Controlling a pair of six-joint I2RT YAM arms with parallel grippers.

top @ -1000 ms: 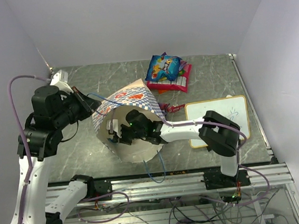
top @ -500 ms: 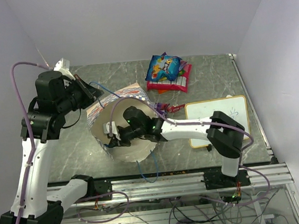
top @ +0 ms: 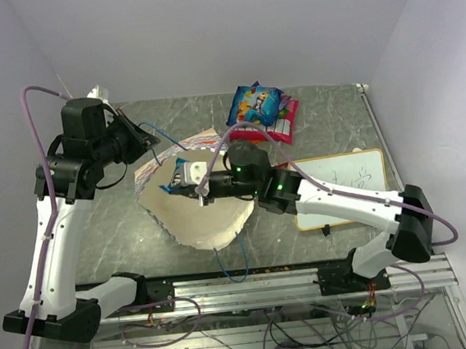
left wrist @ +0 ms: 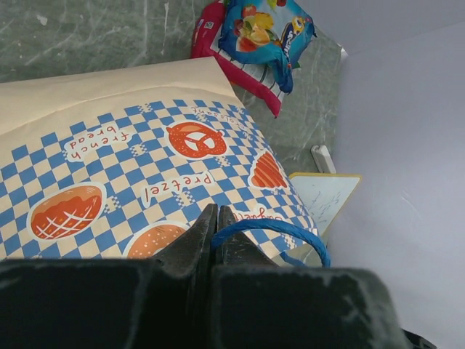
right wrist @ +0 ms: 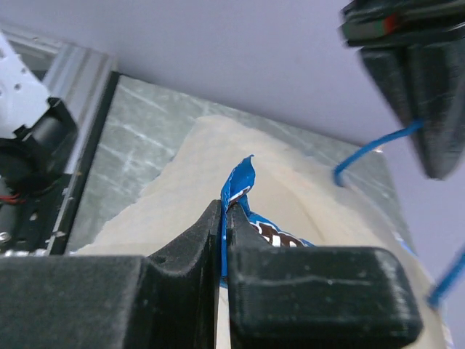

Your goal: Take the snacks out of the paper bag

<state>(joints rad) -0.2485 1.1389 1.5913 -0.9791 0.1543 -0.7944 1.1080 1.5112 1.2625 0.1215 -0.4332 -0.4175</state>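
Paper bag [top: 213,222]: cream, crumpled.
Left jaws: clenched on thin blue string handle [left wrist: 276,225].
Right jaws: grasping crinkly blue packet [right wrist: 242,185], probably foil, half hidden.

White links [top: 48,242], black joints [top: 83,123], purple cables [top: 26,99], black fingers [left wrist: 192,243]

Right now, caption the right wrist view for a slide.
Right gripper pinches a blue snack packet, cream paper bag behind.

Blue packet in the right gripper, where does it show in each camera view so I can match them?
Top external: blue packet left of centre, at the paper bag's mouth, pinched in the right gripper.
Left wrist: not in view.
Right wrist: centre, sticking up between the fingers.
Shared landmark: the cream paper bag, in all three.
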